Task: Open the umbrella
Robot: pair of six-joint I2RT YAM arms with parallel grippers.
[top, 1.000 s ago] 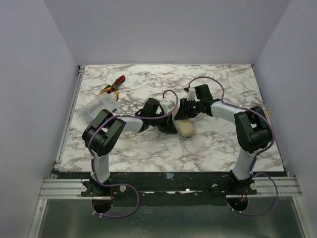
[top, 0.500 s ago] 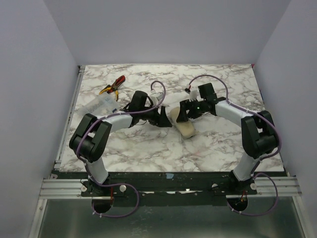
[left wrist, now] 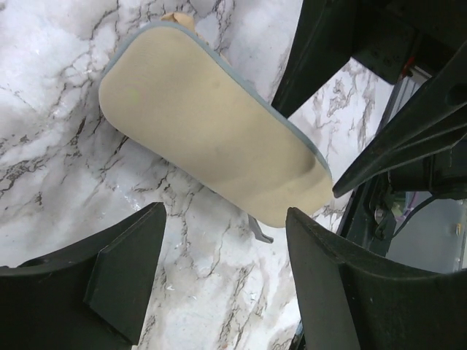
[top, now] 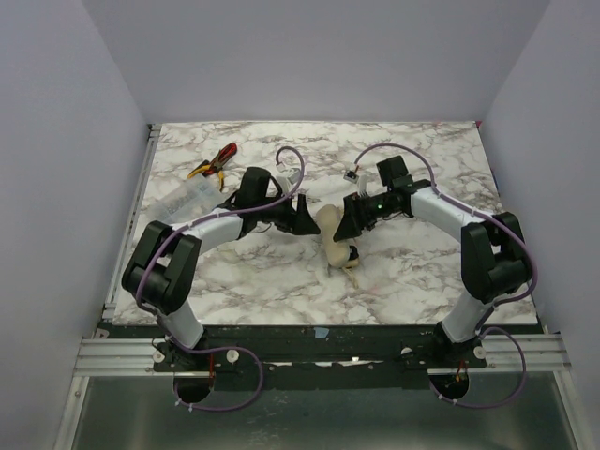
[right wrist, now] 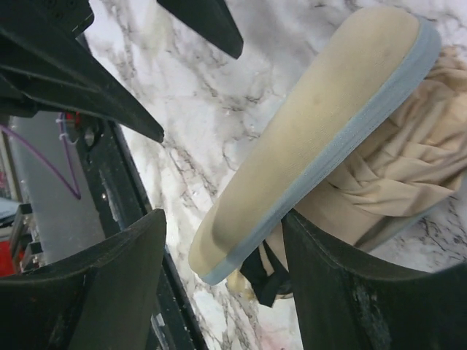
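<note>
The umbrella (top: 335,239) lies folded on the marble table (top: 422,281), a flat beige panel with a grey edge over bunched beige fabric (right wrist: 408,168). A black part (right wrist: 263,273) shows under its near end. My left gripper (top: 305,217) stands open just left of the umbrella (left wrist: 204,138), whose panel lies beyond the fingertips, with only bare marble inside the left gripper (left wrist: 225,219). My right gripper (top: 354,221) is open at its right side. In the right wrist view the end of the umbrella (right wrist: 328,109) lies inside the right gripper (right wrist: 222,219): one finger rests against the fabric, the other stands clear.
Red-and-yellow pliers (top: 214,161) lie at the back left. A clear plastic item (top: 187,199) sits nearer, by the left edge. Both arms reach toward the middle of the table, their cables looping above them.
My left gripper let go of the umbrella, opened and drew back to the left. The umbrella has turned, its near end now pointing toward the front. The right gripper opened wider.
</note>
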